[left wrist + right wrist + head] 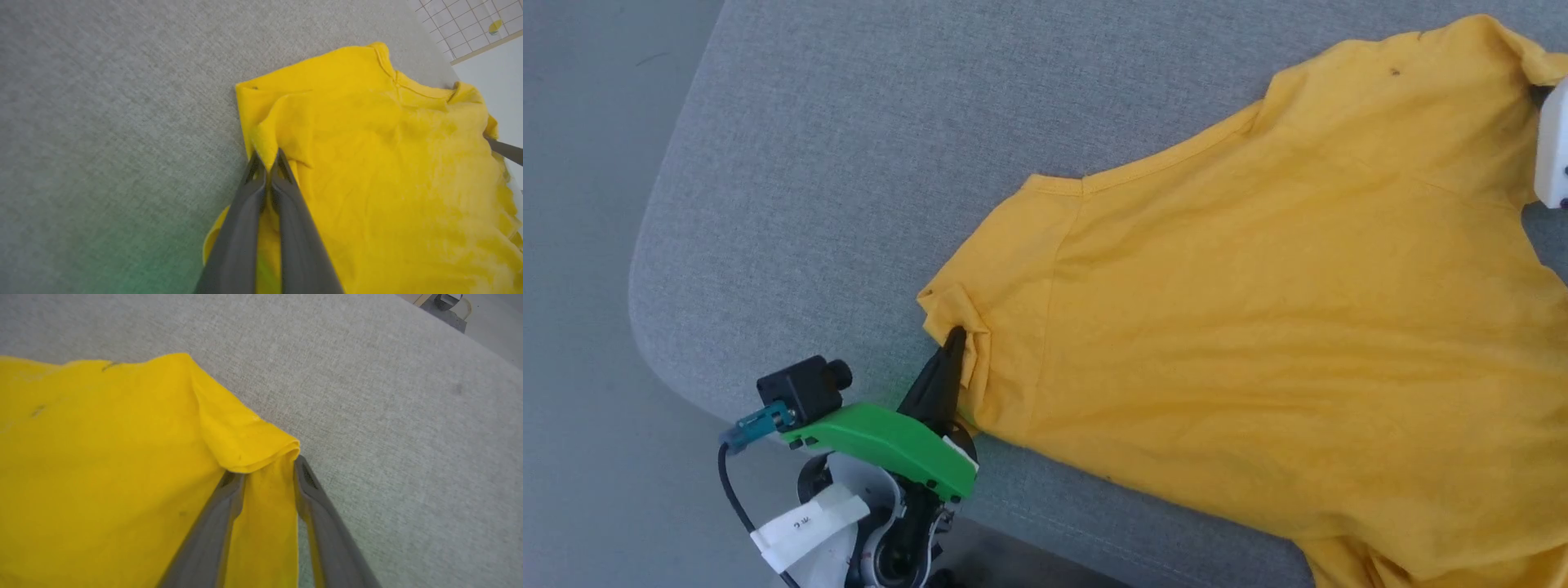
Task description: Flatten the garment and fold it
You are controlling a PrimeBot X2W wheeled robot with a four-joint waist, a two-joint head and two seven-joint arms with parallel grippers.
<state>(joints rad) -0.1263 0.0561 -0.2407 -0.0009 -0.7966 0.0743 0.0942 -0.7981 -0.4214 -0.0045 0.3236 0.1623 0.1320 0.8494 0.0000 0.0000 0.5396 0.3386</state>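
- Garment [1258, 310], plain yellow side up, lies spread on the grey tabletop [849, 163].
- Left gripper [267, 160]: fingers pinched shut on a fold of its sleeve.
- Right gripper [266, 470]: fingers apart, straddling a folded edge, not clamped.

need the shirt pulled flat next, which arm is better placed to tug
Left, probably: the left gripper is shut on a sleeve of the garment, while the right gripper straddles a fold with fingers apart, not yet clamped.
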